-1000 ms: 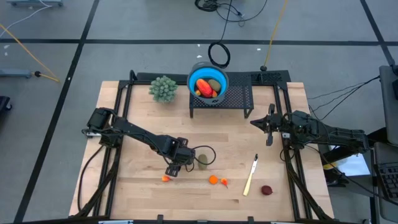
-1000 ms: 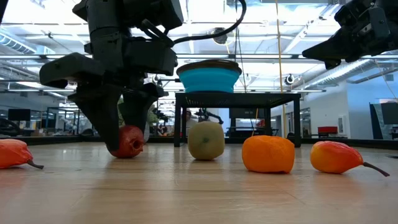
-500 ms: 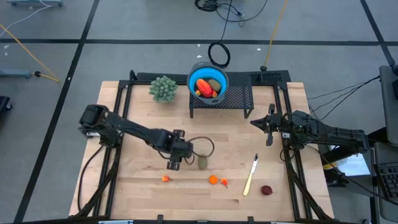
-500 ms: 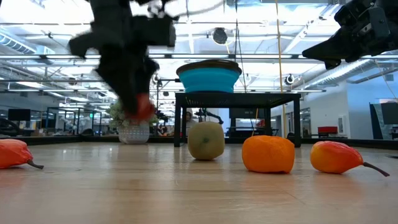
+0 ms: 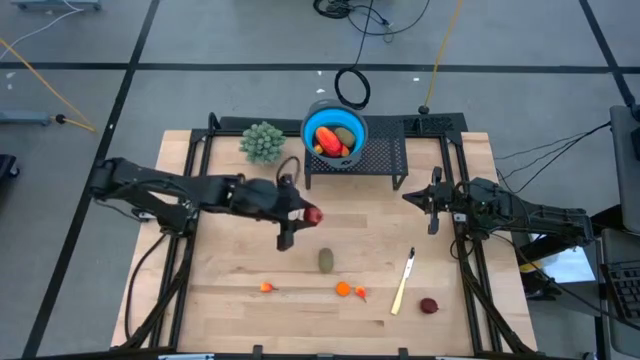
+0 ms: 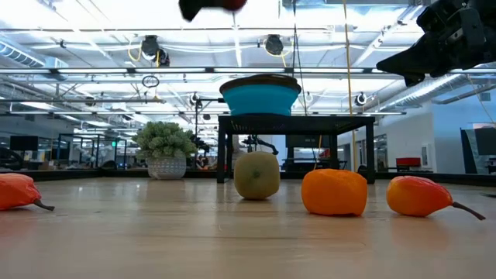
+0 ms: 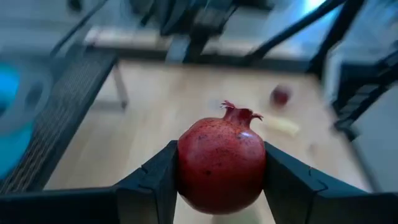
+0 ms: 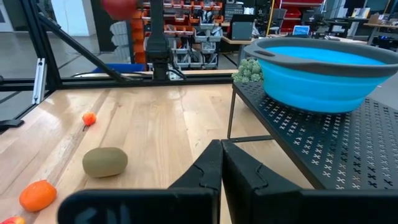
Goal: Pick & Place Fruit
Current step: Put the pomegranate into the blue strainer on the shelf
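My left gripper [image 5: 306,215] hangs high over the table's middle, shut on a dark red pomegranate [image 7: 221,165] with a small crown; the fruit also shows in the high view [image 5: 315,214]. Just beyond it, the blue bowl [image 5: 335,132] stands on a black mesh stand [image 5: 380,158] and holds red-orange and green fruit. An olive-green kiwi [image 5: 326,260], tiny orange pieces [image 5: 343,290] [image 5: 266,287] and a dark red round fruit [image 5: 429,306] rest on the wood. At the table's right, my right gripper [image 8: 221,163] waits, shut and touching nothing. My left gripper pinches the pomegranate by its two opposite round sides [image 7: 185,168] between its two fingers [image 7: 155,183]. The fingers come from the table's left, slanting down. The fruit is lifted well clear of the table, its crown [image 7: 239,114] pointing away from the gripper.
A bushy pale-green plant ball [image 5: 263,142] sits at the far left of the stand. A pale yellow stick-like piece [image 5: 403,283] lies near the front right. Black frame rails run along the table's left and right sides.
My left gripper has risen from the table with the pomegranate between its fingers and gone toward the far edge and the blue bowl. It has tipped from pointing down to a downward slant. The pomegranate, on the wood a second ago, now hangs lifted clear.
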